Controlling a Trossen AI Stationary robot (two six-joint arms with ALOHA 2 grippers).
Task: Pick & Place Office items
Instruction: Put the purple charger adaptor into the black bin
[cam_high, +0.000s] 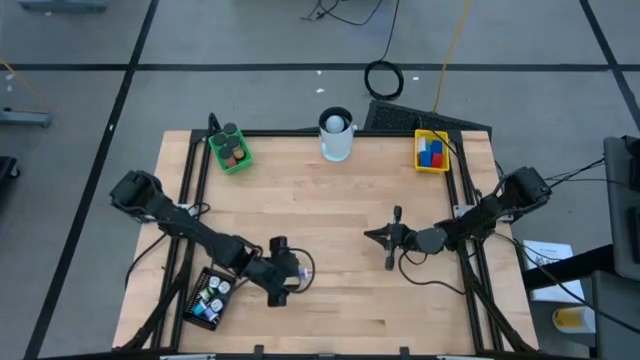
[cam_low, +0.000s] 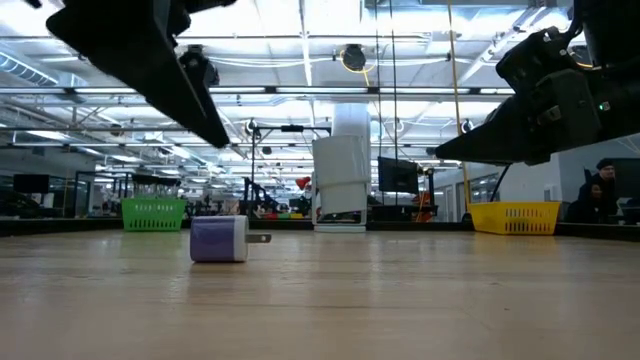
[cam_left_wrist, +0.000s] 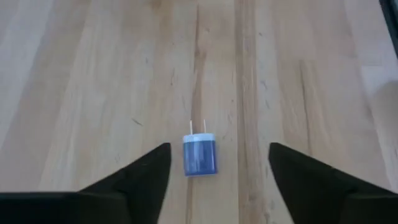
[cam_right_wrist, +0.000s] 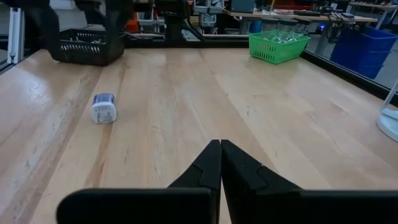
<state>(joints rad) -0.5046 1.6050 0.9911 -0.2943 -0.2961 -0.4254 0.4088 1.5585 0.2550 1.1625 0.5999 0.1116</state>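
1. High view: the wooden desk (cam_high: 330, 240) carries a green tray (cam_high: 230, 150) near its far left corner, a white cup (cam_high: 336, 135) at the middle of the far edge, a yellow tray (cam_high: 431, 151) near the far right corner and a black tray (cam_high: 208, 298) of small pieces at the near left corner. The left gripper (cam_high: 292, 275) hangs just beside the black tray, toward mid-desk; the item under it is only partly hidden here. The right gripper (cam_high: 381, 238) points across the desk's right half.

2. Low view: a blue-and-white plug adapter (cam_low: 222, 240) lies on its side on bare wood, prongs level, nothing touching it. Dark arm parts cross the upper corners. A person sits in the room behind, far right.

3. Left wrist view: only here is the spacing clear. The adapter (cam_left_wrist: 200, 154) lies between the two fingers (cam_left_wrist: 146, 177), which stand wide apart, clear of it on both sides.

4. Right wrist view: the right gripper's (cam_right_wrist: 220, 163) fingers are pressed together, holding nothing. The adapter (cam_right_wrist: 104, 107) lies well apart, with the black tray (cam_right_wrist: 87, 45) beyond it.
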